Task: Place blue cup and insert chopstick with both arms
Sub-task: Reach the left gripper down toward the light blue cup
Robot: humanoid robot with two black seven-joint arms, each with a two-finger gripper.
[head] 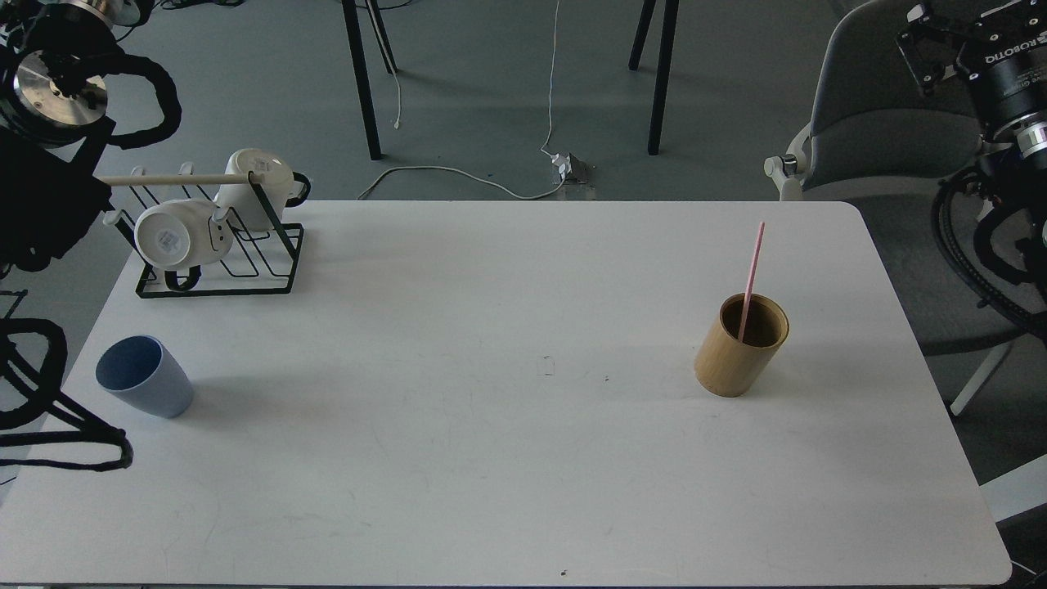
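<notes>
The blue cup (144, 377) stands upright near the middle of the table's left edge, untouched. The pink chopstick (752, 274) leans inside the tan bamboo cylinder (740, 345) at the right of the table, its upper half sticking out. My right gripper (923, 42) hangs off the table at the top right, high above and behind the cylinder; its fingers are dark and partly cut by the frame's edge. Of my left arm (51, 86) only joints and cabling show at the top left, well behind the cup; its gripper is out of view.
A black wire rack (219, 254) with two white mugs and a pale wooden rod stands at the back left of the white table (523, 458). A grey chair (883, 123) sits behind the back right corner. Cables lie on the floor.
</notes>
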